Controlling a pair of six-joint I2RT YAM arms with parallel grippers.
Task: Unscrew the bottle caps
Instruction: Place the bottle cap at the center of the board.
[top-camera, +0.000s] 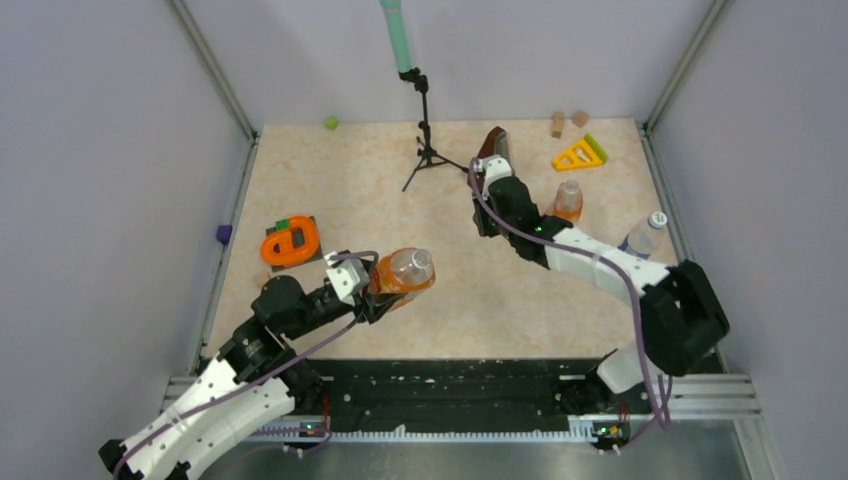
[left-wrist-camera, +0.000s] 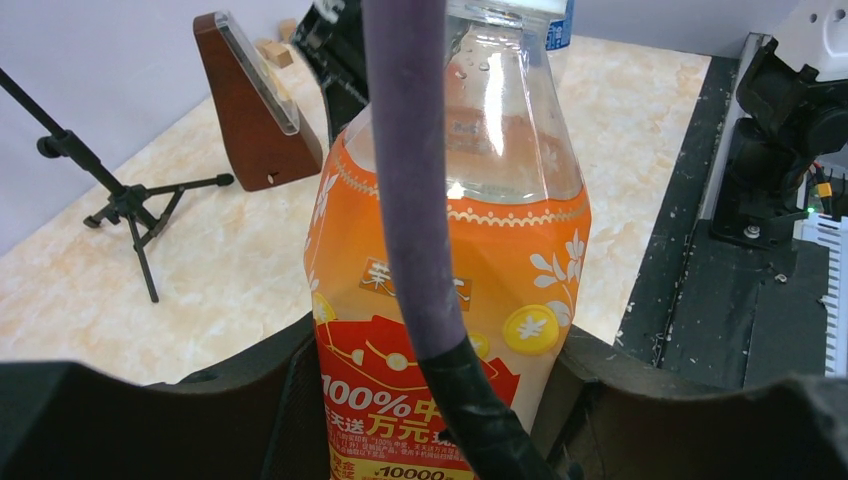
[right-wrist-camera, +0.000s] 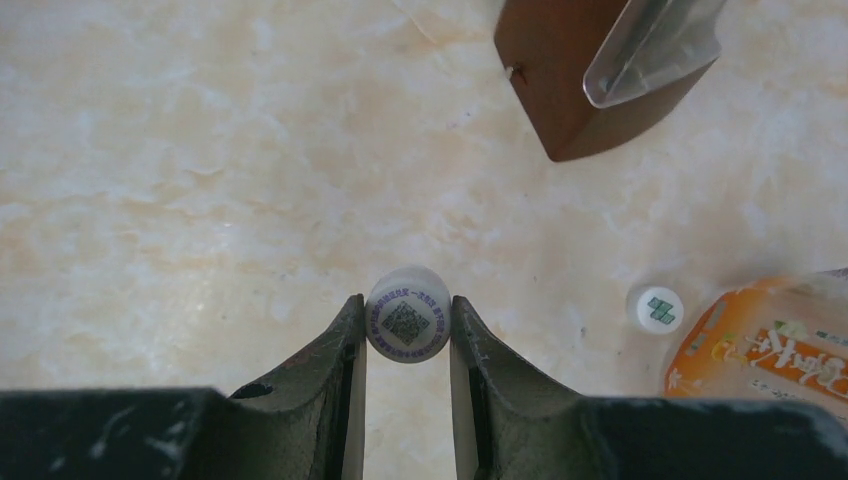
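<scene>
Marble-look tabletop (top-camera: 450, 300), grey walls (top-camera: 100, 150); left pincer (top-camera: 383, 293) grips squat bottle (left-wrist-camera: 500, 250), right pincer (right-wrist-camera: 406, 310) grips cap (right-wrist-camera: 407, 322).

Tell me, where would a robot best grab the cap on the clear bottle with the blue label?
Probably by the cap's round side, coming down from above with a finger on either side. The clear bottle seems to stand upright, so its cap points up with nothing over it. The right gripper is nearer, but it is shut on another cap.
</scene>
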